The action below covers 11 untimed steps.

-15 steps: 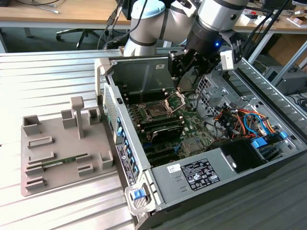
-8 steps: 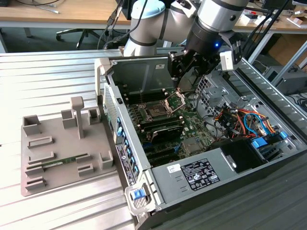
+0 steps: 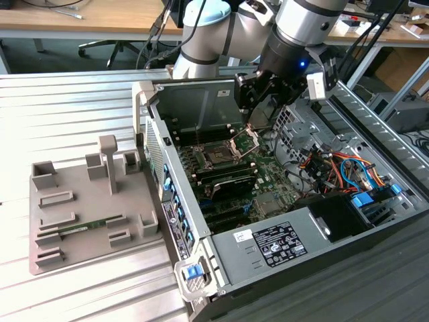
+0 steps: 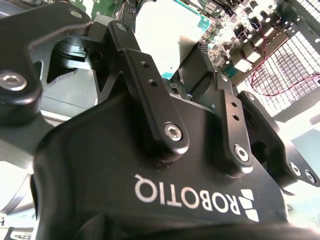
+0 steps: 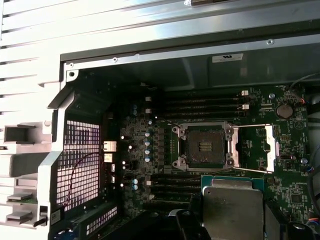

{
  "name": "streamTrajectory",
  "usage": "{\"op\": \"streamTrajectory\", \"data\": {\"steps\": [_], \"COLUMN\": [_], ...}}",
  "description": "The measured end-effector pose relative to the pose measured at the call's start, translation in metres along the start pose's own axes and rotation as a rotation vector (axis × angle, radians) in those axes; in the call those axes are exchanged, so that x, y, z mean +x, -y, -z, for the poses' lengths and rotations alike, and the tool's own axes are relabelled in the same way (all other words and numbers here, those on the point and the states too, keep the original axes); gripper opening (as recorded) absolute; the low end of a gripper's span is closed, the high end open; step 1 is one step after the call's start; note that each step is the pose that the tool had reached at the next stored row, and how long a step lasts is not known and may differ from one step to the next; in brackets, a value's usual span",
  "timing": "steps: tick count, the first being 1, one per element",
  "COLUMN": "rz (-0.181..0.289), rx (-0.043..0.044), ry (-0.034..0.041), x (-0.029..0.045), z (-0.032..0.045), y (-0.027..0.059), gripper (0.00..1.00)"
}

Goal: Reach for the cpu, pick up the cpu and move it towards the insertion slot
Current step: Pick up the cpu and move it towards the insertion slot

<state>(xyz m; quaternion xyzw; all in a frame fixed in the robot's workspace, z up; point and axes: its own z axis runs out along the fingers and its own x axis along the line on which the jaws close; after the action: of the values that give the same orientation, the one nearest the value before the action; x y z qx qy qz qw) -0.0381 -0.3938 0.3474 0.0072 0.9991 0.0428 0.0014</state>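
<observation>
Inside the open computer case [image 3: 221,265], one cpu [image 5: 233,210] is pinched between the two black fingers [image 4: 150,95], closed on its edges. It hangs above the motherboard [image 5: 150,150], just beside the single insertion slot [image 5: 205,146], whose hinged bracket [image 5: 270,147] lies flipped open. Case walls ring the gripper [image 3: 258,90]. One grey tray [image 3: 87,208] sits on the table [image 3: 60,114], well apart.
</observation>
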Motion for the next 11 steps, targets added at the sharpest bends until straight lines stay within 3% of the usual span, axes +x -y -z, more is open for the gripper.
{"op": "streamTrajectory", "data": {"steps": [11], "rz": [0.000], "rx": [0.0000], "ry": [0.0000], "x": [0.0000], "z": [-0.0020], "y": [0.0002], "gripper": [0.55]}}
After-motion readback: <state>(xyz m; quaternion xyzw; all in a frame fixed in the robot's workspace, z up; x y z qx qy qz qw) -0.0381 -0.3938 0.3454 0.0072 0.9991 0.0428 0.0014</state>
